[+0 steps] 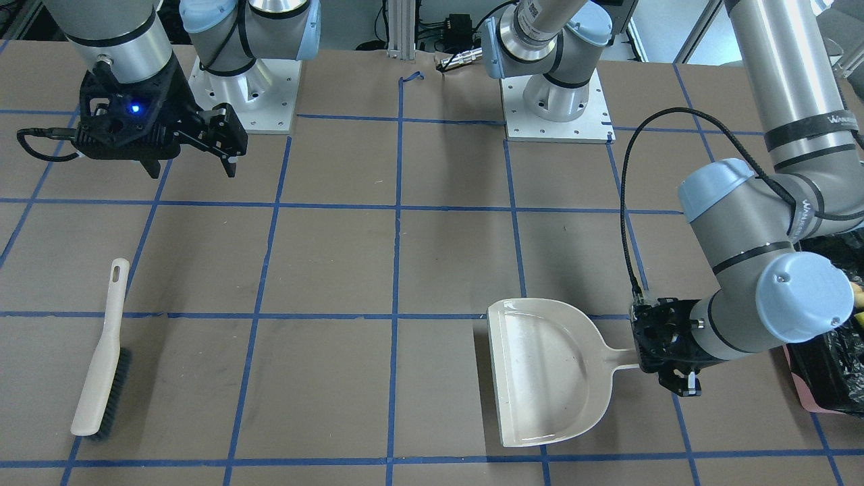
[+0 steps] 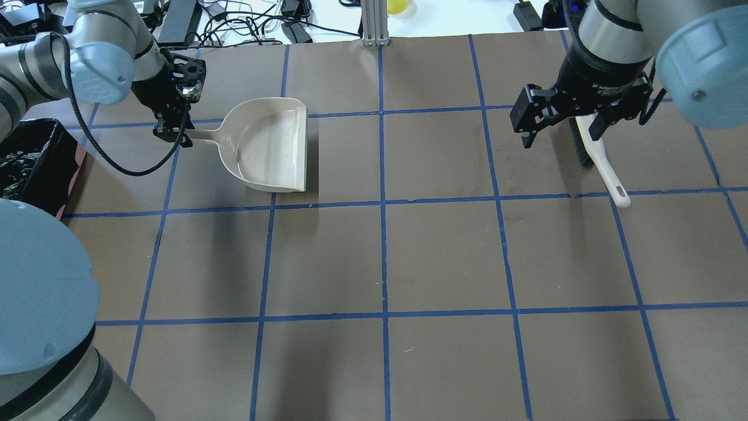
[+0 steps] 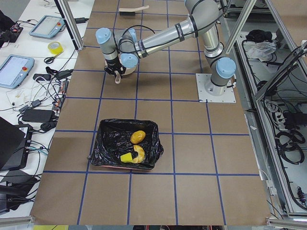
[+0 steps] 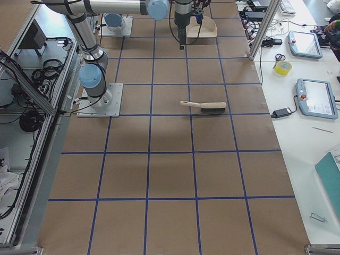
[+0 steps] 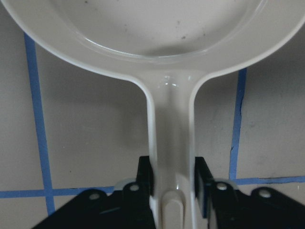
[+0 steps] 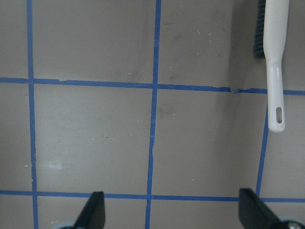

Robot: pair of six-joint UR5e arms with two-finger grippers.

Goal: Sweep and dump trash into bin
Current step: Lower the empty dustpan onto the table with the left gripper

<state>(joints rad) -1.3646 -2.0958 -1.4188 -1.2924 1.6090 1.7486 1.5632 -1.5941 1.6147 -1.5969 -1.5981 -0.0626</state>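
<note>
The three pieces of trash lie inside the bin (image 3: pixel 108 143), a pink box lined with a black bag: an amber lump (image 3: pixel 137 137), a pale crescent (image 3: pixel 139 154) and a yellow wedge (image 3: pixel 126 157). My left gripper (image 5: pixel 172 186) is shut on the handle of the beige dustpan (image 2: pixel 269 146), which is held up, empty, over the table next to the bin (image 2: pixel 29 164). My right gripper (image 2: pixel 561 134) is open and empty, held above the table. The brush (image 2: pixel 605 169) lies on the table just below and beside it.
The brown table (image 2: pixel 385 257) is marked with a blue tape grid. Both arm bases (image 1: pixel 560 101) stand at the robot's side of the table. Cables and tablets lie beyond the far table edge (image 2: pixel 245 23).
</note>
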